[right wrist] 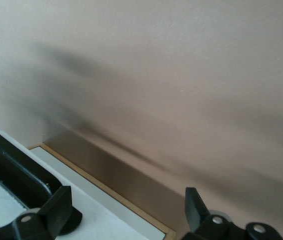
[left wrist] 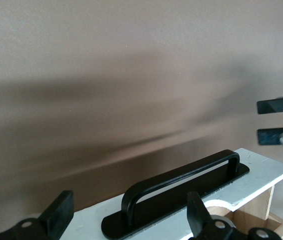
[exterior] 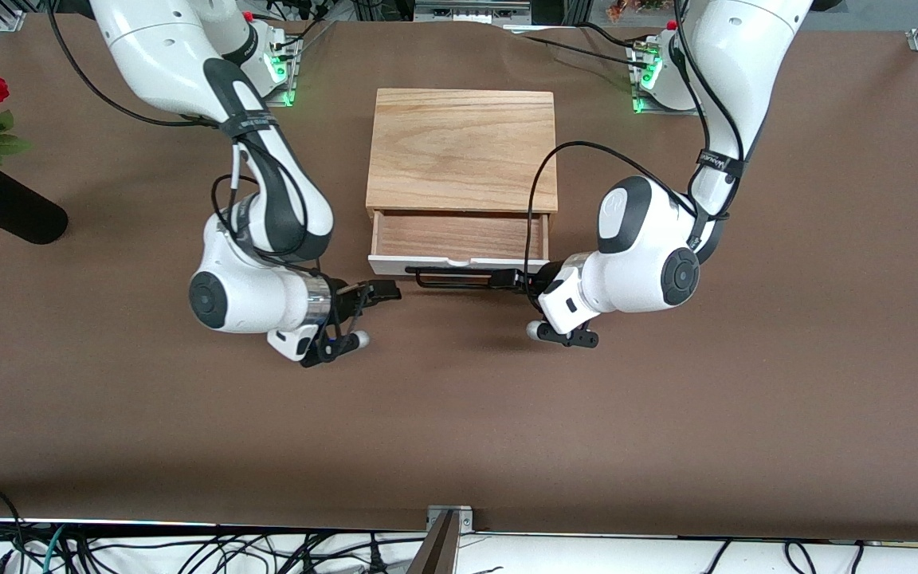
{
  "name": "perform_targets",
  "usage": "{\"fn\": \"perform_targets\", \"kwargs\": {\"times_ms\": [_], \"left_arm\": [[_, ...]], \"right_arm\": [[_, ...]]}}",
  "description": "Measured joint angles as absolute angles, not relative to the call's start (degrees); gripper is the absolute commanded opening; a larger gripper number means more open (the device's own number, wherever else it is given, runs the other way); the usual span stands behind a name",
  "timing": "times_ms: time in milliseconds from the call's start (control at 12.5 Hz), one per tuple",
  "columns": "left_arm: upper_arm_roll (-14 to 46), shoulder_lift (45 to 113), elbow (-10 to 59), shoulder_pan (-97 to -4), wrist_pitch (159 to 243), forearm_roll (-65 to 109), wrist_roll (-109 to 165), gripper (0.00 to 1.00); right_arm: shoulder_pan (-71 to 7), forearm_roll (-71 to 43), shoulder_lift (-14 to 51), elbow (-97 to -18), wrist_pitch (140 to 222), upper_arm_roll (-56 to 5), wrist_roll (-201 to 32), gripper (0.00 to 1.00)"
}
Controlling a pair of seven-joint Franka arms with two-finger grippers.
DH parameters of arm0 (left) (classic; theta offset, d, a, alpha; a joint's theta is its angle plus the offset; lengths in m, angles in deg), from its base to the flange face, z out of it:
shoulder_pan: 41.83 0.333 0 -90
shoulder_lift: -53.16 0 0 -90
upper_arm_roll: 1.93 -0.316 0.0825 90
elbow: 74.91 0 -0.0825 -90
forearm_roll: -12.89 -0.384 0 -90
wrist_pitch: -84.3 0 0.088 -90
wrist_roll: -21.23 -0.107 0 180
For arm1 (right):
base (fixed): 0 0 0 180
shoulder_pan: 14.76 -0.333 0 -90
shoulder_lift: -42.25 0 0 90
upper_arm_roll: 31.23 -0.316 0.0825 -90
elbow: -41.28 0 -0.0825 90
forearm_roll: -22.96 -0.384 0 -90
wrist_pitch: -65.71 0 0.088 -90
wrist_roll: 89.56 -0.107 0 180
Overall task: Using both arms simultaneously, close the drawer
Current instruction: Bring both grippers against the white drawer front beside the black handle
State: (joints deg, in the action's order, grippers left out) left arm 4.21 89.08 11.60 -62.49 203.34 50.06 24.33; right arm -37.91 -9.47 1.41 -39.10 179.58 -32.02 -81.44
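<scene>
At mid-table, a shallow wooden drawer with white front panel is sitting partly pulled out of its light oak box.
Its front is facing the camera, long axis running between the arms' ends; the left gripper is reaching spread-fingered at the thin black handle, and the right gripper is moving spread just beside the panel's corner.

The right gripper shows as two black fingertips set wide apart. Between and past them lies the corner of the drawer: its white front panel with a thin wood edge. One end of the black handle curves down onto the panel. The brown table fills the rest, crossed by soft, perhaps blurred, shadows.
</scene>
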Motion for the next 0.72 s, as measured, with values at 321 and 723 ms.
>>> {"fn": "perform_targets", "kwargs": {"times_ms": [321, 723], "left_arm": [[4.2, 89.1, 11.9, -63.0, 203.1, 50.1, 24.3, 1.0], [4.2, 89.1, 12.1, -63.6, 203.1, 50.1, 24.3, 1.0]], "right_arm": [[-38.0, -9.5, 1.4, -39.1, 178.4, -31.9, -81.6, 1.0], [-37.7, -10.5, 1.4, -39.1, 172.3, -31.9, -81.6, 1.0]]}}
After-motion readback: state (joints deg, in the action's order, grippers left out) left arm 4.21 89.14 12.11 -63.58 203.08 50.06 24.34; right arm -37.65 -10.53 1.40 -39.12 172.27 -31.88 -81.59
